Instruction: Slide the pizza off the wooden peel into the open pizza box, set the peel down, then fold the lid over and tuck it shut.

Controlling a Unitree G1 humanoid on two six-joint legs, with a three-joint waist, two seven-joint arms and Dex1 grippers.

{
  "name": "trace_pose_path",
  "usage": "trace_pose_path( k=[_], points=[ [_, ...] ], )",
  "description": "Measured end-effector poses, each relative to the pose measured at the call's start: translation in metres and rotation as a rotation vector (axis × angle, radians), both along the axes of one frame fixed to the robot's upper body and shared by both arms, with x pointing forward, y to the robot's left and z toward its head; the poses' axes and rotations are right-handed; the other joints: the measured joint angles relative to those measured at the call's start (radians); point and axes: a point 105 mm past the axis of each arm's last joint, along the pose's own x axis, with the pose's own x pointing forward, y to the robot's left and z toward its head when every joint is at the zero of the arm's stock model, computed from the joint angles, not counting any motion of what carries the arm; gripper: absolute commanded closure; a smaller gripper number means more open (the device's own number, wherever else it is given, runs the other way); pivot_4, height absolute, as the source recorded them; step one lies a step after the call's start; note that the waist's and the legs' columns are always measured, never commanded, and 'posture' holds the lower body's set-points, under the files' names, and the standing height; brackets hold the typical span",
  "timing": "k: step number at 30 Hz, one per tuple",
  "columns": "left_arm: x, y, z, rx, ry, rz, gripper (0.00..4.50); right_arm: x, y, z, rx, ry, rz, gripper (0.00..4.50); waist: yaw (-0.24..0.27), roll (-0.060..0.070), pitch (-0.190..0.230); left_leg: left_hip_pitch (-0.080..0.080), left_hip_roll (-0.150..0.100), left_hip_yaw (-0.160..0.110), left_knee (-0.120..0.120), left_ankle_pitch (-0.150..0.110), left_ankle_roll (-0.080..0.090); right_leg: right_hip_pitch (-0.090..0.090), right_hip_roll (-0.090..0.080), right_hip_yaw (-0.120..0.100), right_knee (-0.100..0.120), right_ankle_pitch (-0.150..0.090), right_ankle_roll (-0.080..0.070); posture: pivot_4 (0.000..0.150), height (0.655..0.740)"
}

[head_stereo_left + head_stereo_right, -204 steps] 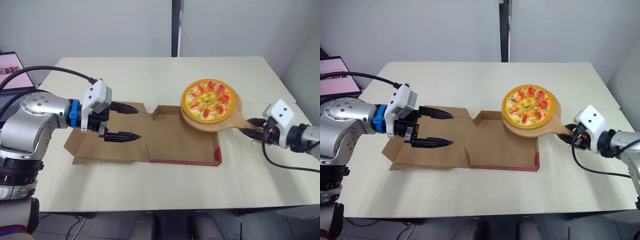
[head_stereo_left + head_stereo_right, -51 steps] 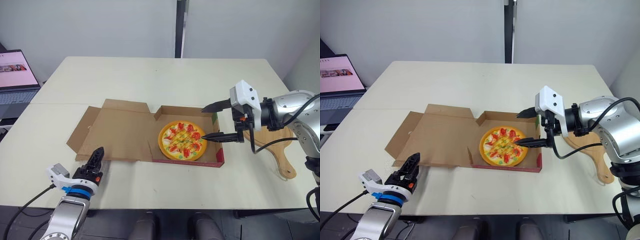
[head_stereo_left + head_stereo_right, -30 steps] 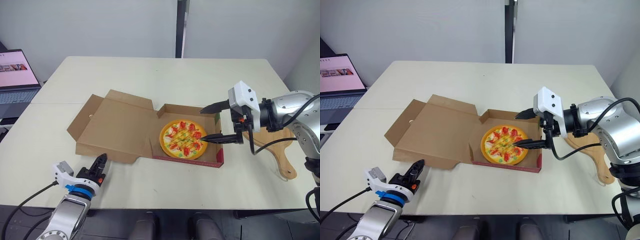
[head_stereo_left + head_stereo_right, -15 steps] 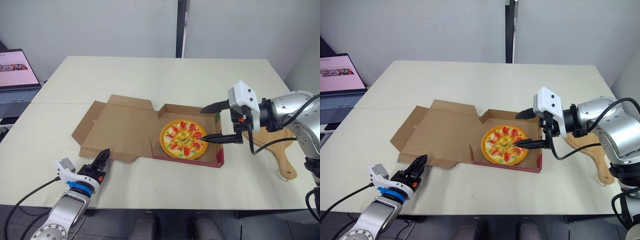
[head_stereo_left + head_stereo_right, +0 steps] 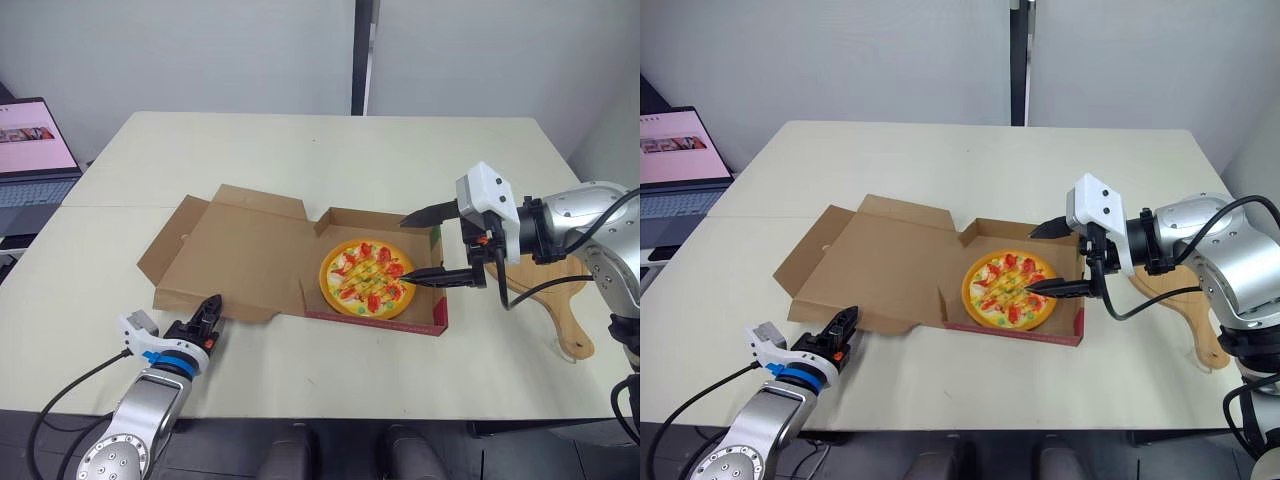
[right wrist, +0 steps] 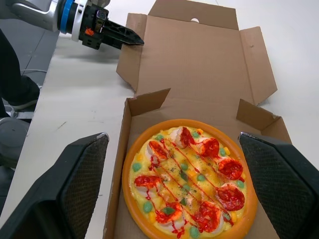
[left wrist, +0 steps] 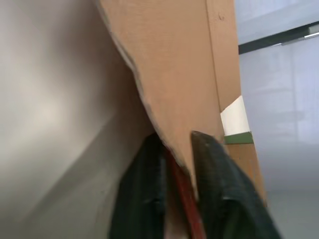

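Done so far: pizza (image 5: 366,278) lying inside the pizza box (image 5: 375,318), peel (image 5: 560,300) laid on the table (image 5: 300,150) just right of the box. Left to do: folding and tucking the lid (image 5: 240,250), only part-raised at the box's left side. Left pincer (image 5: 210,312) narrow, nipping the lid's near edge; right pincer (image 5: 428,244) wide, empty, over the box's right wall.
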Motion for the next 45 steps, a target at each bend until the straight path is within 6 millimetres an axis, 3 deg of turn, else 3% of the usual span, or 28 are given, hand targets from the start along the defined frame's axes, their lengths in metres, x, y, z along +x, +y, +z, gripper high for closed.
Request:
trace_pose_path(
  k=[12,19,22,24,27,33,38,45],
  points=[
    [0.000,-0.001,0.008,0.049,-0.034,-0.002,4.49,0.005,-0.001,0.001,-0.002,-0.045,-0.028,0.00,0.000,0.000,0.000,0.000,0.000,0.000,0.000,0.000,0.000,0.000,0.000,0.000,0.000,0.000,0.000,0.150,0.7318],
    [0.004,-0.004,0.034,0.182,-0.146,-0.078,4.49,0.039,-0.010,0.000,0.016,-0.155,-0.211,0.00,0.000,0.000,0.000,0.000,0.000,0.000,-0.001,0.000,0.000,0.000,0.000,0.000,-0.001,0.000,0.000,0.150,0.7318],
    [0.004,-0.009,0.052,0.260,-0.213,-0.153,4.50,0.059,-0.023,0.000,-0.015,-0.198,-0.324,0.65,-0.001,-0.001,0.001,0.000,0.000,0.000,-0.001,0.000,0.000,-0.001,0.000,0.000,-0.001,0.000,0.000,0.150,0.7318],
    [0.005,-0.016,0.066,0.298,-0.272,-0.202,4.50,0.068,-0.031,-0.003,-0.040,-0.219,-0.375,1.33,-0.002,-0.001,0.001,0.000,0.000,0.000,-0.001,0.000,0.000,-0.001,0.000,0.000,-0.001,0.000,0.000,0.150,0.7318],
    [0.007,-0.029,0.083,0.349,-0.354,-0.282,4.50,0.073,-0.032,-0.008,-0.061,-0.230,-0.393,2.51,-0.004,-0.001,0.002,-0.001,0.000,0.000,-0.002,0.000,0.000,-0.001,0.000,0.000,-0.001,0.000,0.000,0.150,0.7318],
    [0.002,-0.052,0.104,0.495,-0.470,-0.448,4.50,0.079,-0.035,-0.014,-0.079,-0.244,-0.424,4.46,-0.007,-0.001,0.002,-0.001,0.000,0.000,-0.002,0.000,0.000,-0.001,0.000,0.000,-0.002,0.000,0.000,0.150,0.7318],
    [-0.006,-0.069,0.108,0.622,-0.539,-0.573,4.50,0.098,-0.042,-0.022,-0.126,-0.262,-0.490,4.46,-0.009,0.000,0.003,-0.001,0.000,0.001,-0.002,0.000,0.000,-0.001,0.000,0.001,-0.002,0.000,0.000,0.150,0.7318],
    [-0.004,-0.077,0.106,0.677,-0.573,-0.607,4.50,0.144,-0.051,-0.033,-0.321,-0.335,-0.545,4.46,-0.011,-0.001,0.004,-0.001,0.000,0.001,-0.002,0.002,-0.004,-0.001,0.001,0.001,-0.002,0.000,0.000,0.150,0.7318]
  ],
)
